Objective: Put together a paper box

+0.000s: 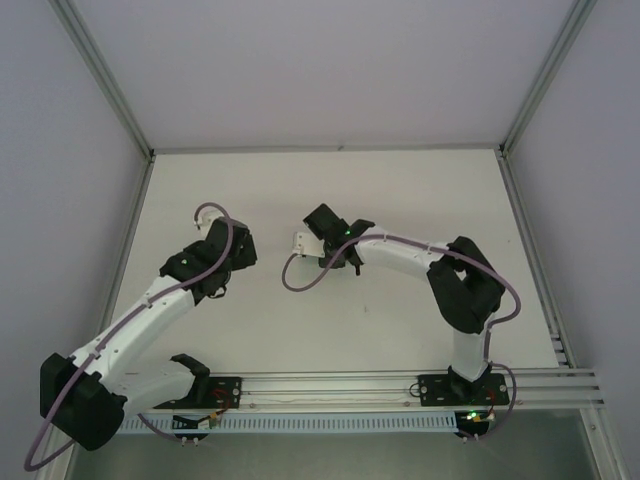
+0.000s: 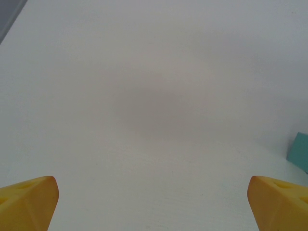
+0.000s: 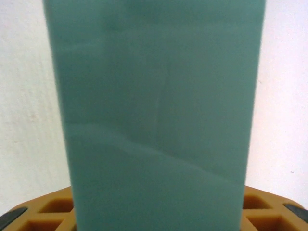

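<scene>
White desk is seen below the wide-open, empty left hand. At its wrist, the right hand is seen flanking the paper box; grip undetermined.

white arm links, black joints and motor housings; mauve cables looped alongside; fingers yellow-orange, grid-recessed.

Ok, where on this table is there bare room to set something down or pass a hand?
Bare: the far table strip up to the back wall, and the near stretch between the left arm base and the right arm base. Crowded: mid-table, where the open left gripper sits near the right gripper with the paper box between its fingers.
</scene>
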You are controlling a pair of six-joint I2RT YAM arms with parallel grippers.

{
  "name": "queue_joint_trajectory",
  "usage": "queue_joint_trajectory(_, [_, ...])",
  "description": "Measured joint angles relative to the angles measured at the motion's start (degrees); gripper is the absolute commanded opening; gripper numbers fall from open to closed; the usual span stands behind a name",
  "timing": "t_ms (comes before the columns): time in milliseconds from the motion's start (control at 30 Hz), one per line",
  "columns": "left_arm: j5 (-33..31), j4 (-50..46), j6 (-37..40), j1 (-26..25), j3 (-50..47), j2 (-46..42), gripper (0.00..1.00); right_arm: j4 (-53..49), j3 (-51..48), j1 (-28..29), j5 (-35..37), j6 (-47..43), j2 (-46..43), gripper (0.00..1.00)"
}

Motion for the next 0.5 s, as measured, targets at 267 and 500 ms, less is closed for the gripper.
queue_joint_trajectory(267, [0.07, -0.39, -0.83, 0.0, -1.79, -2.19, 1.0, 3.61, -7.78, 4.37, 6.67, -0.35, -2.93, 0.66])
queue_joint_trajectory(500, [0.92, 0.0, -0.79, 0.0, -1.86, -1.77, 1.0, -1.29, -14.05, 8.33, 5.86, 5.97, -8.24, 0.89])
